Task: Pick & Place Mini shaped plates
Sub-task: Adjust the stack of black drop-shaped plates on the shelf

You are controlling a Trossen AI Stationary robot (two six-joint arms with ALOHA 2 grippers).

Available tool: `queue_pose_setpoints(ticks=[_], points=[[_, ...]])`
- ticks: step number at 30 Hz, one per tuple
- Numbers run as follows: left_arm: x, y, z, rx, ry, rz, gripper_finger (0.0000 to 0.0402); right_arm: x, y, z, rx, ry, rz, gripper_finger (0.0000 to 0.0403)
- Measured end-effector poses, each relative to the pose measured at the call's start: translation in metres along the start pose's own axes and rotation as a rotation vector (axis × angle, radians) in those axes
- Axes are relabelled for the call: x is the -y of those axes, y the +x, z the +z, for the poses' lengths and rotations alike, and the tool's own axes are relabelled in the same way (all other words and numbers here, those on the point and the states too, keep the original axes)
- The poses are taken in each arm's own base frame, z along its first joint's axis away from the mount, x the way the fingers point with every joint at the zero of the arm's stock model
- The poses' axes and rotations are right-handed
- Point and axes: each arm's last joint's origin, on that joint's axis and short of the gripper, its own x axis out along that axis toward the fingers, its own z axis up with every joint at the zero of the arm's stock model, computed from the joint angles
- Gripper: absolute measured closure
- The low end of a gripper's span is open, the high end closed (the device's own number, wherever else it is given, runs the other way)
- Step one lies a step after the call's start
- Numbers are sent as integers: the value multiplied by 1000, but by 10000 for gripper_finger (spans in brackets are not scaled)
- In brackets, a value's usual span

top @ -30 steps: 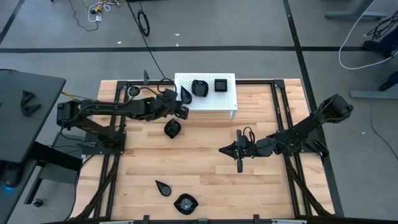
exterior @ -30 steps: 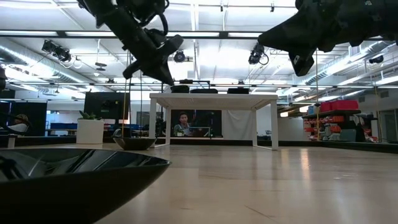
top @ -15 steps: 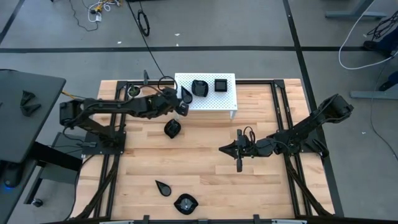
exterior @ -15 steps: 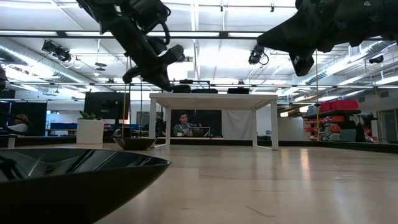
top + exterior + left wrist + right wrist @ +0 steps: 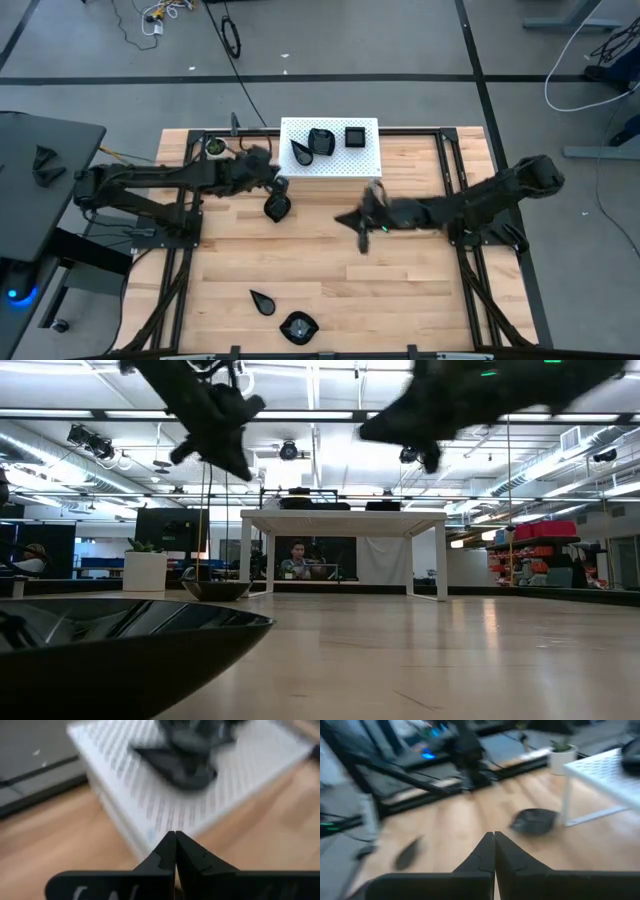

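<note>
Three glossy black mini plates lie on the white perforated stand [image 5: 335,160]: a teardrop [image 5: 300,151], a lobed one [image 5: 322,140] and a square one [image 5: 356,136]. Three more rest on the wood: a rounded plate [image 5: 277,207], a teardrop [image 5: 264,302] and a lobed one [image 5: 298,326]. My left gripper [image 5: 279,183] hovers shut beside the stand's near left corner; its wrist view shows the stand's plates [image 5: 187,765] ahead. My right gripper [image 5: 343,218] hovers shut above mid-table, pointing at the rounded plate [image 5: 535,820].
A small white cup with a green plant [image 5: 213,147] stands at the far left of the table. A black frame runs along the table's edges [image 5: 455,170]. Bare wood lies on the near right [image 5: 400,300]. One plate looms close before the low camera [image 5: 100,650].
My left gripper has drawn back from the stand toward the table's left and risen a little. My right arm has swung fast toward the table's left and far edge, nearing the stand and the rounded plate. The plates have kept their places.
</note>
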Motion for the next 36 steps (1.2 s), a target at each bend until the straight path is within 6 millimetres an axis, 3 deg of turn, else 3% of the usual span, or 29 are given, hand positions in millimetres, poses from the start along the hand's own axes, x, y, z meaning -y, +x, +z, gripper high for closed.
queue_pose_setpoints(ticks=[5, 9, 16, 23, 29, 36], points=[[14, -23, -32, -67, 46, 47, 393, 35, 43, 47, -126, -78, -129, 401], [33, -34, -58, -49, 68, 59, 392, 61, 78, 74, -178, -120, -115, 401], [59, -49, -94, 22, 64, 22, 392, 99, 128, 87, -230, -166, -140, 401], [72, -54, -116, 55, 65, 10, 392, 122, 137, 94, -191, -169, -322, 401], [73, -54, -121, 58, 72, 16, 392, 122, 129, 103, -168, -164, -385, 401], [73, -54, -121, 73, 63, 20, 392, 126, 118, 103, -364, -137, -409, 401]])
